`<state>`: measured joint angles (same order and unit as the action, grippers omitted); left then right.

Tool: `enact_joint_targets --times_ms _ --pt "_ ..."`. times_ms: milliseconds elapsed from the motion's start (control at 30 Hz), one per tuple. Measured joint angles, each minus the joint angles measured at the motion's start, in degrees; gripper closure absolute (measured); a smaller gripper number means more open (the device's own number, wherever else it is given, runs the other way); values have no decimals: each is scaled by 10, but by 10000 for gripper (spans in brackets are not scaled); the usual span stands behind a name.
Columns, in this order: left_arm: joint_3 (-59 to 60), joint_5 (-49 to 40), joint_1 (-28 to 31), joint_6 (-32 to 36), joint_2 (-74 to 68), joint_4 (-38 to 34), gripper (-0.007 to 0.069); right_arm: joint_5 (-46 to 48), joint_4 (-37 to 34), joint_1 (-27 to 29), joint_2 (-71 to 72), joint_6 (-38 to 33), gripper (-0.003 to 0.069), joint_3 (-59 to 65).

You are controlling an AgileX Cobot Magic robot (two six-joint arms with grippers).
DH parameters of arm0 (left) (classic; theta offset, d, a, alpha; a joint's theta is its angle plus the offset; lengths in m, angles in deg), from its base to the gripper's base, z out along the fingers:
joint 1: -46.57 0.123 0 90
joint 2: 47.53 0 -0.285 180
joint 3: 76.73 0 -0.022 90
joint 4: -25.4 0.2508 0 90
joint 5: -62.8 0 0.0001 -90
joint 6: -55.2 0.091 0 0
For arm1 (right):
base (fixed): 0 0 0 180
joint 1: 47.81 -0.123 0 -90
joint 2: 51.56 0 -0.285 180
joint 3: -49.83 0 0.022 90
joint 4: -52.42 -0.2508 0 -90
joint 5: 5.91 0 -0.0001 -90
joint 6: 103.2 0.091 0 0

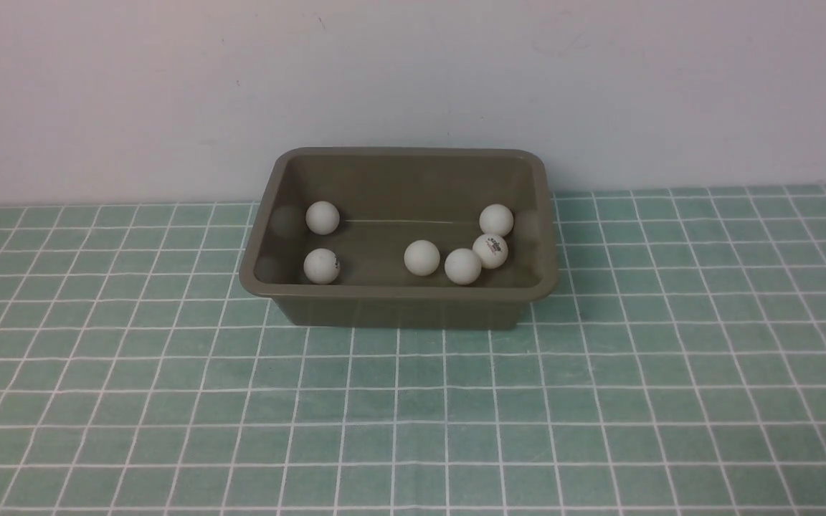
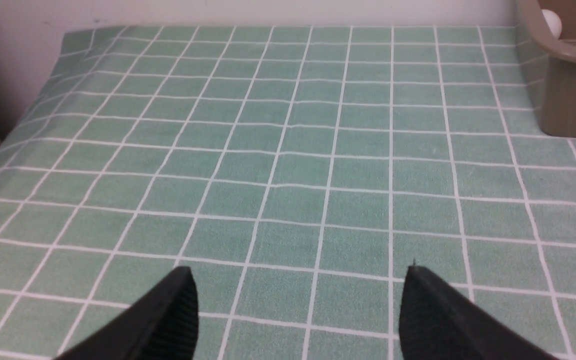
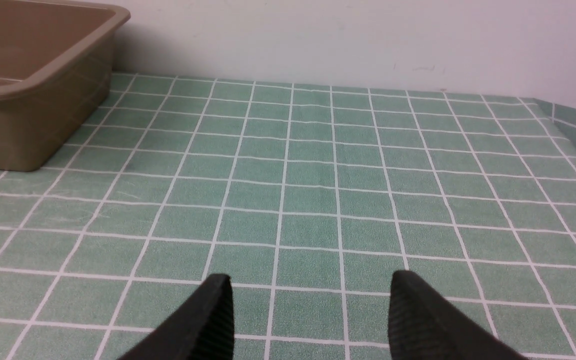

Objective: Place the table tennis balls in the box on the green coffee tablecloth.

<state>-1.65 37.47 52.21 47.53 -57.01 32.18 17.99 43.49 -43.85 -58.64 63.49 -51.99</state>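
Holding both hands low over the cloth [image 1: 413, 416], nothing in either.

- Box [image 1: 399, 292]: upper centre of the front frame, standing on the cloth against the wall.
- Balls, six counted, all inside the box: two at its left end [image 1: 322, 217] [image 1: 321, 266]; one mid-floor [image 1: 421, 257]; three clustered at the right, [image 1: 462, 266], the logo ball [image 1: 490, 251] and [image 1: 496, 219], close enough that they look to be touching.
- Cloth outside the box: no ball seen on it in any view.
- My left hand [image 2: 298, 310]: jaws wide apart, bare cloth between them; the box corner sits at the upper right of that frame.
- My right hand [image 3: 310, 312]: jaws apart, empty; the box is at the upper left of that frame.

Status, as I judge it: task looks done.

Risks from here:
- A ball may lie outside every view; the count is only approximate, so I cannot rule that out.
- Reaching in again could nudge the box or flick a light ball over the rim.
- Dragging a finger across the cloth could ruck it and shift the box.
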Motion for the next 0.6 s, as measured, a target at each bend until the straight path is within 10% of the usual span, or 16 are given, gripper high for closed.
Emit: enact_joint_targets --times_ms 600 --pt "28 -10 0 23 23 -16 136 -1 0 0 0 0 270 0"
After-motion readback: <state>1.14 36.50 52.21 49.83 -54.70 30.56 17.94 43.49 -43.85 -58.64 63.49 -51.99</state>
